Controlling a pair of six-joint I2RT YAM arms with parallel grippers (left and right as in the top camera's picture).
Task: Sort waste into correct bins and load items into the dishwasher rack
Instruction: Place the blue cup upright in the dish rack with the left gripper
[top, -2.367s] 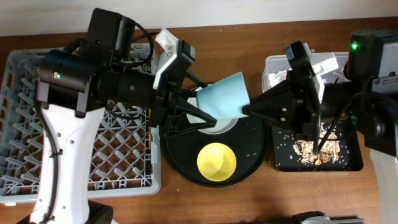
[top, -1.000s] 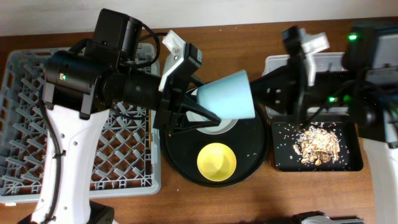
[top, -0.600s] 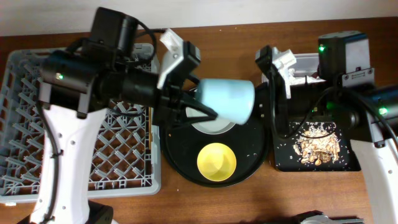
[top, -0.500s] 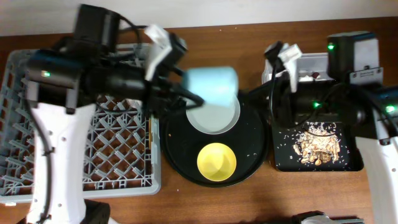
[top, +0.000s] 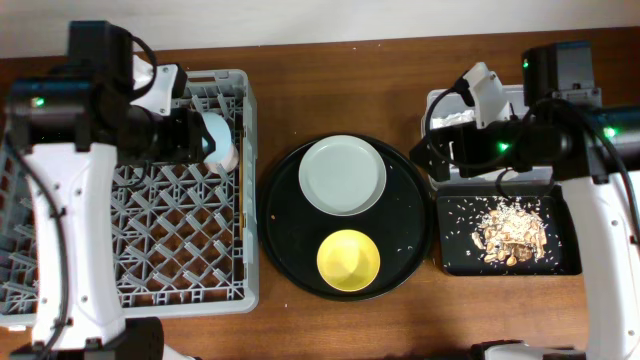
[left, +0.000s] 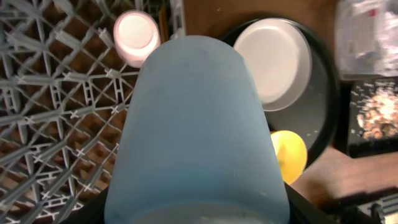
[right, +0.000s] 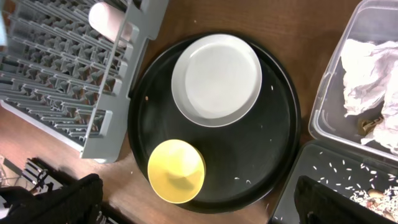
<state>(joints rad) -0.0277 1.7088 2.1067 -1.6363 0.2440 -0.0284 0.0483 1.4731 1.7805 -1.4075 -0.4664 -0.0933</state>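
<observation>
My left gripper (left: 196, 214) is clamped on the blue cup (left: 196, 118), which fills most of my left wrist view and lies on its side between my fingers, its wider end pointing away from me. The dishwasher rack (top: 180, 240) spreads below that gripper, pegs upright. Just beyond the blue cup's far end and a little to the left, the pink cup (left: 137, 29) stands among the pegs near the rack's edge.

Off to the right of that hand, outside the rack, lies the round black tray (top: 410, 215). It carries the plate (top: 343, 176) and the yellow bowl (top: 348, 260), side by side and apart.

My right gripper (right: 199, 186) hangs spread wide with nothing in it, one of its fingers (right: 68, 199) at each lower corner of the right wrist view. The bowl lies below it toward its left finger and the plate farther ahead. To its right is the clear tub (right: 329, 112) with the crumpled napkin (right: 367, 81) inside. By its right finger is the black tray (top: 570, 262), holding the food scraps (top: 510, 232).
</observation>
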